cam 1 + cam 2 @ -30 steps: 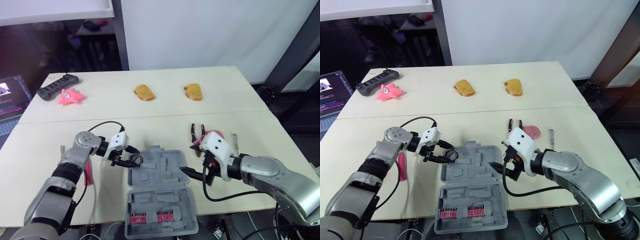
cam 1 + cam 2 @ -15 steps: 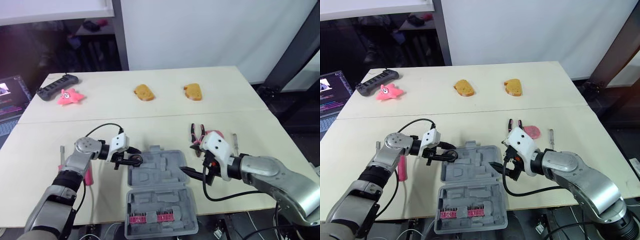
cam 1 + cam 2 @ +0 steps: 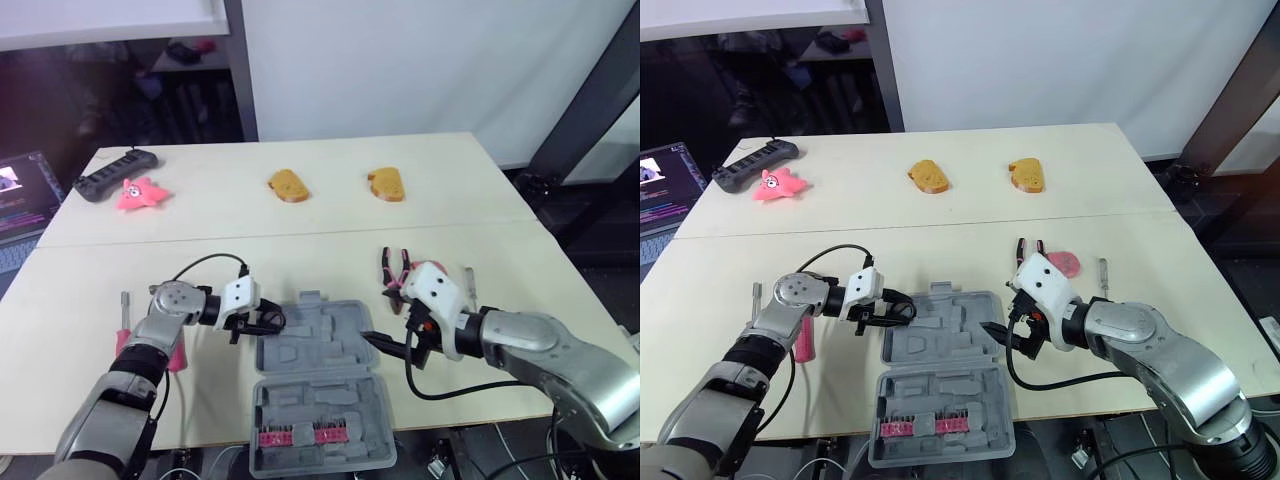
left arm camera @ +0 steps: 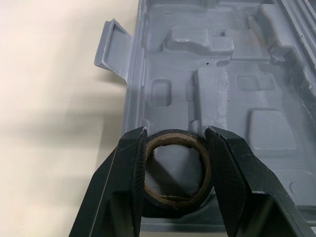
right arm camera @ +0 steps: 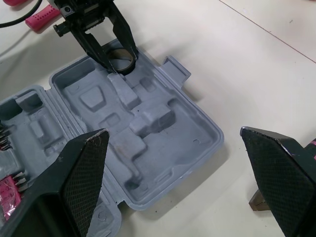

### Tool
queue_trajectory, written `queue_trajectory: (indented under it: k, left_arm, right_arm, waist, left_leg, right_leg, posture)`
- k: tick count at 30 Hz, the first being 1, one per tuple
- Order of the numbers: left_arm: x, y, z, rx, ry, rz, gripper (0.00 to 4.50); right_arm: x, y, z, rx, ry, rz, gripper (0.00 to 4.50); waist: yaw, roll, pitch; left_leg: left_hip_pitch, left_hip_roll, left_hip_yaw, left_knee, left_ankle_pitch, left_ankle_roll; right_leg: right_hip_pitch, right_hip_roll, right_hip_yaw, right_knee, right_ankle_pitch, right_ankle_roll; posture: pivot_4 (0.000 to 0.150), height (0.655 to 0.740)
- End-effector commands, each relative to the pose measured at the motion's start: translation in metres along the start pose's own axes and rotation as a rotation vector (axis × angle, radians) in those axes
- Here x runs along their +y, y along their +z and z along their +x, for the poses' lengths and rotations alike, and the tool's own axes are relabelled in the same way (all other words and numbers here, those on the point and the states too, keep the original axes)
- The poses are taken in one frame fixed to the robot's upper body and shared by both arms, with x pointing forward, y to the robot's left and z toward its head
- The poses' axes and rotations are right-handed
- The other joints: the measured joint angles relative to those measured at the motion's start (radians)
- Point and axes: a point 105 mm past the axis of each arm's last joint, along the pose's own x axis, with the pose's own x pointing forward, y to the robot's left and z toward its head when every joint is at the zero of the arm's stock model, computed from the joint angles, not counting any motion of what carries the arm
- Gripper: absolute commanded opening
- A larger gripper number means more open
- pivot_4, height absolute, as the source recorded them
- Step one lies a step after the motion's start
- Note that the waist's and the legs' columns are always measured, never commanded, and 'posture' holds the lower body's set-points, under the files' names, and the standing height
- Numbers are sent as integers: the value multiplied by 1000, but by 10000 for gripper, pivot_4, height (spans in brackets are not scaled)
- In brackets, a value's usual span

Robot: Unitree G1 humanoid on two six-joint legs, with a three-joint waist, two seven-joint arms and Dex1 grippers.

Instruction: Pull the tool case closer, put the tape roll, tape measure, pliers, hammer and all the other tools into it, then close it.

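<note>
The left tool (image 4: 176,134) pinches the tape roll (image 4: 170,200) between its 2 fingers, at the far-left corner of the far half of the open tool case (image 3: 318,370). Contact between roll and case cannot be determined. The case lies on the bench (image 3: 300,240) between the 2 arms. The right tool (image 5: 173,132) is spread wide, just beside the case's right edge. The pliers (image 3: 390,268) lie on the bench beyond the right tool.

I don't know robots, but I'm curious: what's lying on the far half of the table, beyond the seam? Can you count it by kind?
Bread-shaped pieces: 2
Pink star toy: 1
Black power strip: 1
Total: 4
</note>
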Motion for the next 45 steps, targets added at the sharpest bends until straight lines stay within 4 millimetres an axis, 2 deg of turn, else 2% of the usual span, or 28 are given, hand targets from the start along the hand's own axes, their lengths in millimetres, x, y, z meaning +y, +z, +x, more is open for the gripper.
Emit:
queue_trajectory:
  k: [1,6,11,15,17,19,21,22,23,24,27,29,32,36,39,41,43,45]
  left_arm:
    - [-2,-11,1,51,-2,-16,19782]
    - [12,9,-3,-39,44,-4,19782]
    - [26,33,-20,-108,69,10,19782]
    - [29,52,-55,-134,69,-36,19782]
    - [27,56,-90,-135,105,-147,19782]
    - [22,42,-122,-81,180,-260,19782]
    - [23,10,-160,13,351,-345,19782]
    - [22,0,-172,43,405,-367,19782]
    - [19,-20,-197,103,514,-399,19782]
    - [15,-32,-213,141,579,-416,19782]
    - [-15,-72,-267,320,751,-474,19782]
    - [-33,-87,-293,383,838,-520,19782]
    - [-53,-100,-319,459,944,-562,19782]
    - [-74,-111,-335,512,998,-609,19782]
    - [-89,-119,-332,541,973,-627,28515]
    - [-91,-121,-329,516,971,-645,38326]
    - [-91,-122,-326,503,973,-649,44847]
    - [-91,-124,-324,503,971,-646,44847]
  right_arm:
    - [0,10,-4,-43,-11,-34,45000]
    - [-4,13,-7,-57,-27,-40,45000]
    - [-11,17,-20,-95,-62,-24,45000]
    - [-18,9,-43,-121,-105,32,45000]
    - [-29,-16,-67,-106,-189,119,45000]
    - [-35,-49,-92,-42,-278,176,45000]
    - [-37,-76,-116,21,-345,209,45000]
    - [-36,-82,-124,34,-360,215,45000]
    - [-36,-90,-135,52,-386,219,45000]
    - [-36,-95,-141,61,-399,219,45000]
    - [-35,-106,-158,81,-437,224,45000]
    - [-33,-112,-165,86,-446,236,45000]
    - [-31,-117,-173,96,-460,247,45000]
    - [-30,-121,-176,108,-476,247,45000]
    - [-28,-123,-177,115,-475,255,45000]
    - [-28,-123,-178,116,-477,259,45000]
    - [-28,-123,-178,120,-477,259,45000]
    - [-29,-123,-178,124,-478,256,45000]
  waist:
    - [1,0,0]
    - [2,0,0]
    - [2,0,0]
    - [-2,-1,0]
    - [-2,0,0]
    - [-5,0,0]
    - [-4,2,0]
    - [-5,2,1]
    - [-5,2,1]
    - [-6,3,1]
    - [-11,0,1]
    - [-7,0,1]
    - [3,0,1]
    - [6,1,2]
    - [1,0,2]
    - [1,0,2]
    - [1,1,2]
    - [1,1,2]
  left_leg:
    - [0,0,0,0,0,0]
    - [0,0,0,0,0,0]
    - [0,0,0,0,0,0]
    - [0,0,-1,0,0,0]
    - [0,0,-1,0,0,0]
    - [0,1,-1,-1,0,0]
    - [1,1,0,-2,-1,1]
    - [2,1,1,-2,-1,1]
    - [3,1,2,-2,-1,1]
    - [4,1,2,-2,-1,1]
    - [8,2,4,-3,-1,1]
    - [10,3,6,-4,-1,1]
    - [10,3,6,-4,-1,1]
    - [16,2,5,-5,-1,0]
    - [17,3,5,-5,-1,0]
    - [17,3,5,-6,-1,0]
    - [18,3,5,-6,-1,0]
    - [18,3,5,-7,-1,0]
  right_leg:
    - [0,0,0,0,0,0]
    - [1,0,0,0,0,0]
    - [1,0,0,0,0,0]
    - [1,0,-1,0,0,0]
    - [1,0,-1,-1,0,0]
    - [1,0,0,-1,0,0]
    - [1,1,0,-1,0,0]
    - [1,0,1,-1,0,0]
    - [1,0,1,-1,0,0]
    - [2,0,2,-1,-1,0]
    - [5,1,3,-1,-2,-1]
    - [5,1,3,-1,-4,-3]
    - [6,0,3,-2,-4,-3]
    - [14,-2,3,-3,-7,-3]
    - [14,-2,2,-4,-7,-3]
    - [14,-1,2,-4,-7,-3]
    - [15,-1,2,-4,-7,-3]
    - [15,-2,2,-4,-7,-3]
  posture:
    - [1500,7400]
    - [1500,7400]
    - [1500,7400]
    - [1500,7400]
    - [1500,7400]
    - [1500,7400]
    - [1500,7400]
    - [1500,7400]
    - [1500,7400]
    - [1500,7400]
    - [1500,7400]
    - [1500,7400]
    - [1500,7400]
    - [1500,7400]
    - [1500,7400]
    - [1500,7400]
    - [1500,7400]
    - [1500,7400]
